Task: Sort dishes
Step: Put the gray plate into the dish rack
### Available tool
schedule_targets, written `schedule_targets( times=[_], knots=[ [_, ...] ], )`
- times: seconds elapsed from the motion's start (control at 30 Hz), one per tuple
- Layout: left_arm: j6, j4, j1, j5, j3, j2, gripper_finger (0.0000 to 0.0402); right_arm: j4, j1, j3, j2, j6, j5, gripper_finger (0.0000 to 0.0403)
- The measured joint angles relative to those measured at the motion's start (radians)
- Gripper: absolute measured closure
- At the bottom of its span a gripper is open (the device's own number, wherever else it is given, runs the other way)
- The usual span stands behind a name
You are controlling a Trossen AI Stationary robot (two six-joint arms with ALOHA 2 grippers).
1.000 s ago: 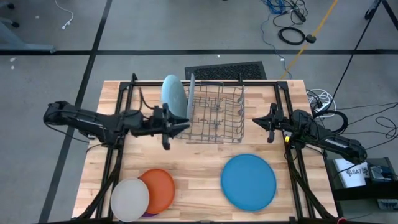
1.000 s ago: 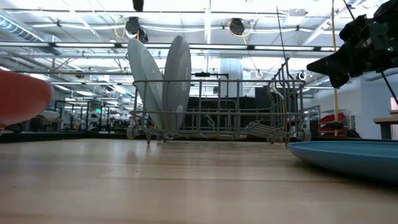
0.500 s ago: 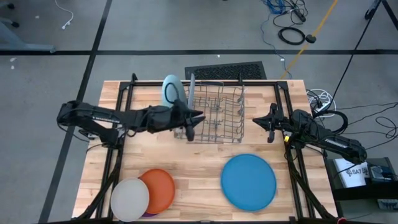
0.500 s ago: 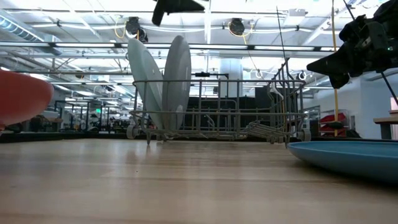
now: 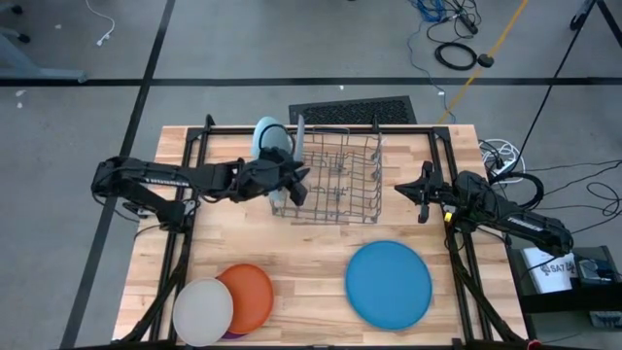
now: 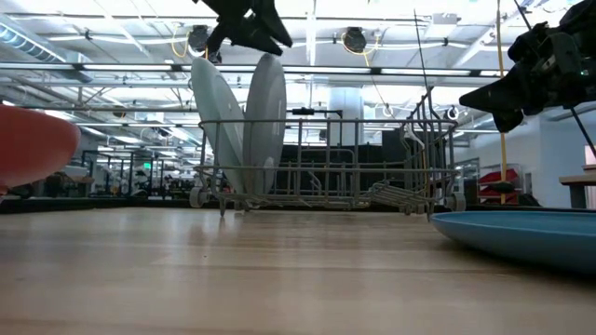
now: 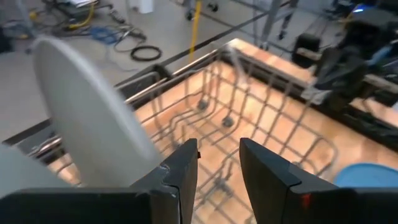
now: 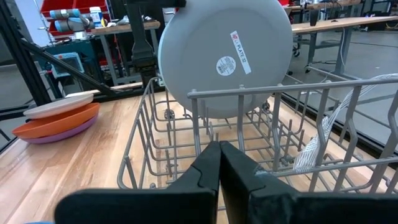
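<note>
Wooden counter (image 5: pixel 311 272) carries a wire rack (image 5: pixel 335 180) at its back edge, with a grey plate (image 8: pixel 225 53) and a light blue plate (image 5: pixel 267 136) on edge at the rack's left end. A blue plate (image 5: pixel 389 283) lies flat near the front right. At the front left corner sit the off-white plate (image 5: pixel 203 311), orange plate (image 5: pixel 250 292) and purple plate (image 8: pixel 59 132), stacked. The left gripper (image 5: pixel 294 185) hovers over the rack's left end, jaws open and empty. The right gripper (image 5: pixel 424 192) waits beside the rack's right end, jaws closed.

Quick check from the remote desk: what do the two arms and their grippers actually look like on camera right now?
Both arms are black, slim and jointed. The left gripper has two flat, blocky dark fingers with a small red mark on one. The right gripper has smooth black fingers. White lettering runs along the right arm's rear link, and thin black cables trail off the table behind it.
</note>
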Motion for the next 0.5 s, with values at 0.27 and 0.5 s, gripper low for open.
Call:
schedule_targets(
  times=[0.27,0.5],
  knots=[
    [-0.024,-0.048,-0.031,-0.145,0.001,-0.004,0.0282,0.0,0.0,0.0,0.0,-0.004,0.0,0.0399],
    [0.0,-0.069,-0.059,-0.263,0.001,-0.046,0.0282,-0.002,0.0,0.0,0.0,-0.005,0.0,0.0399]
  ],
)
